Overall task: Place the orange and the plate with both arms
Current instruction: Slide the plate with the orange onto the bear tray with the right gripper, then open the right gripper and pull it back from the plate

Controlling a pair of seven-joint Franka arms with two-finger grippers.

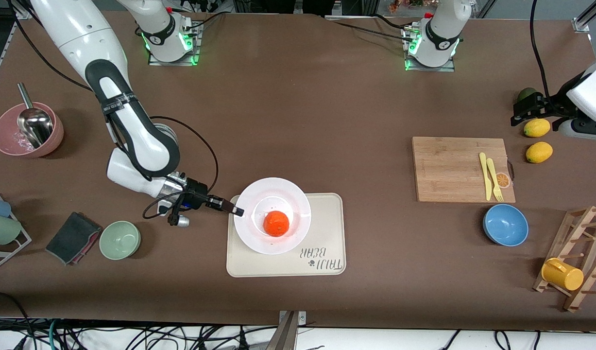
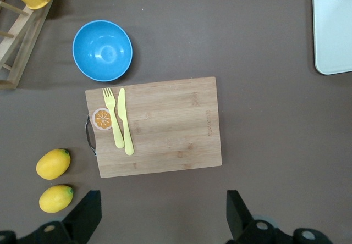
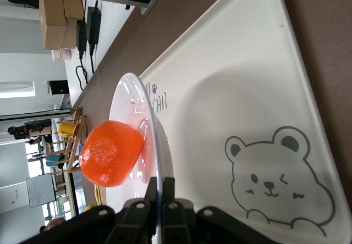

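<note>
Right pincer: now my right pincer (image 1: pixel 235 210) is pressed together on the rim of the plate (image 1: pixel 293 194), pinching the edge at the side toward my right arm's end of the desk.
Plate: it sits over the cream tray (image 1: pixel 327 233); in the right wrist view the plate (image 3: pixel 124 98) shows edge-on, its rim running straight into my fingers (image 3: pixel 159 197), and I cannot tell whether it rests on the tray or is lifted just off it.
Orange: the orange (image 1: pixel 276 223) lies in the plate's hollow, close to my right pincer; from the wrist the orange (image 3: pixel 110 153) shows against the plate's inner face.
Tray: the bear drawing (image 3: pixel 280 183) lies beneath the plate; the printed lettering (image 1: pixel 323 257) sits nearer the front camera than the plate.
Left pincer: my left pincer (image 2: pixel 164 214) is spread wide and holds nothing; it waits over the desk near the two lemons (image 2: pixel 53 164), toward my left arm's end.
Below left pincer: the cutting board (image 2: pixel 159 128) with the yellow fork (image 2: pixel 114 117) and knife (image 2: pixel 125 121), and the blue bowl (image 2: pixel 102 50) just beside it.
</note>
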